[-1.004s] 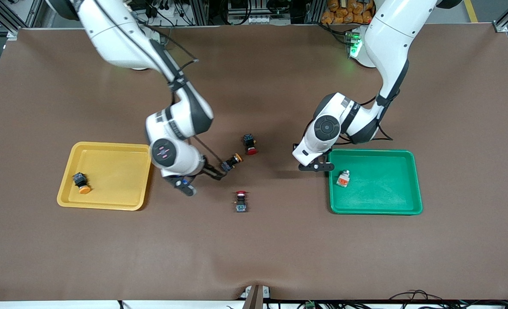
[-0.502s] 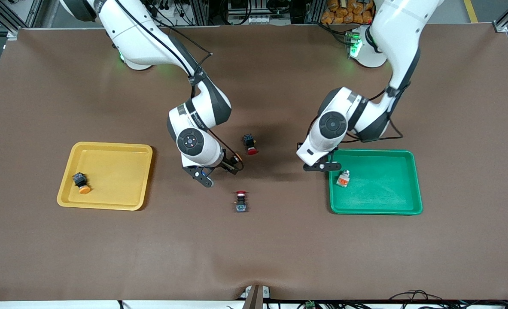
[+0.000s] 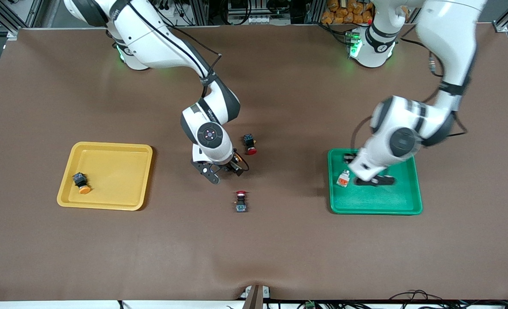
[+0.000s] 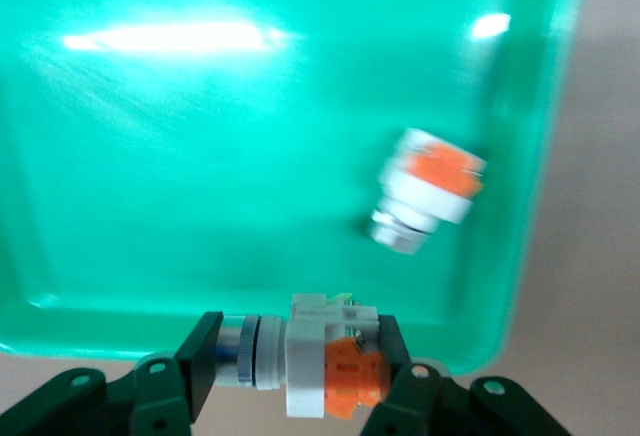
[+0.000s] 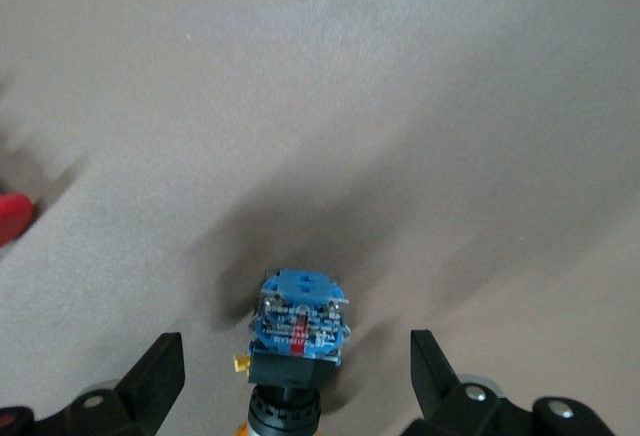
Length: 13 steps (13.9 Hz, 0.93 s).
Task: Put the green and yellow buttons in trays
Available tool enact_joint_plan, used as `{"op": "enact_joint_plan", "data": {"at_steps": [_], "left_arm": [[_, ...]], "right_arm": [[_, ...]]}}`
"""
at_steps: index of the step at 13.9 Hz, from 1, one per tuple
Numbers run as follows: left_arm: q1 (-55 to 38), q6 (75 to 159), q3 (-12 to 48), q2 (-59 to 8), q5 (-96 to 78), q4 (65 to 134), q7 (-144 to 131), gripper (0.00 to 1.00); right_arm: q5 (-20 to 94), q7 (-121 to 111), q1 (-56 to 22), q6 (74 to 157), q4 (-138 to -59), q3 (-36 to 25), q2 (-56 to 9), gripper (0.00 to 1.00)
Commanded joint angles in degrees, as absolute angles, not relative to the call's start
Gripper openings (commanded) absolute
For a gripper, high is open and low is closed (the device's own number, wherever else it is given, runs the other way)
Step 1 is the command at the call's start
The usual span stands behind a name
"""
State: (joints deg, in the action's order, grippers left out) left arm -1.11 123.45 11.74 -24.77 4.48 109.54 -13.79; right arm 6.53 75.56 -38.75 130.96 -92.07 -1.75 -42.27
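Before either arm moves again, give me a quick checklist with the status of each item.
1. Left gripper shut on a white-bodied button: ok.
2. Held button over the green tray: ok.
3. Drop spot free of the white button already lying in that tray: ok.
4. Right gripper open, fingers either side of the yellow-capped button on the table: ok.
5. Yellow tray has room beside its one button: ok.
6. Red-capped buttons left on the table, outside both trays: ok.
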Motion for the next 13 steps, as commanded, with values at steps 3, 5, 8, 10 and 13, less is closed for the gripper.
{"op": "enact_joint_plan", "data": {"at_steps": [3, 5, 8, 10, 13], "left_arm": [[2.64, 128.13, 12.22, -32.50, 6.41, 103.72, -9.84, 0.16], [3.16, 129.99, 12.04, -36.01, 8.69, 100.65, -9.84, 0.17], [3.78, 131.13, 12.04, -38.49, 8.79, 99.76, -9.84, 0.21], [3.60, 131.31, 12.04, -39.20, 8.62, 99.49, -9.93, 0.47], [3.60, 131.13, 12.65, -38.06, 8.17, 99.41, -10.64, 1.00]], "right_arm": [[4.66, 77.08, -39.99, 131.13, -91.76, -2.29, -42.71, 0.68], [4.48, 76.73, -39.99, 130.96, -91.84, -2.29, -42.63, 0.09], [3.17, 76.64, -39.73, 130.61, -91.93, -2.29, -42.63, 0.00], [3.16, 75.77, -38.68, 130.34, -91.85, -2.20, -42.19, 0.00], [4.04, 68.50, -34.47, 123.79, -90.97, -1.93, -40.44, 0.00]]}}
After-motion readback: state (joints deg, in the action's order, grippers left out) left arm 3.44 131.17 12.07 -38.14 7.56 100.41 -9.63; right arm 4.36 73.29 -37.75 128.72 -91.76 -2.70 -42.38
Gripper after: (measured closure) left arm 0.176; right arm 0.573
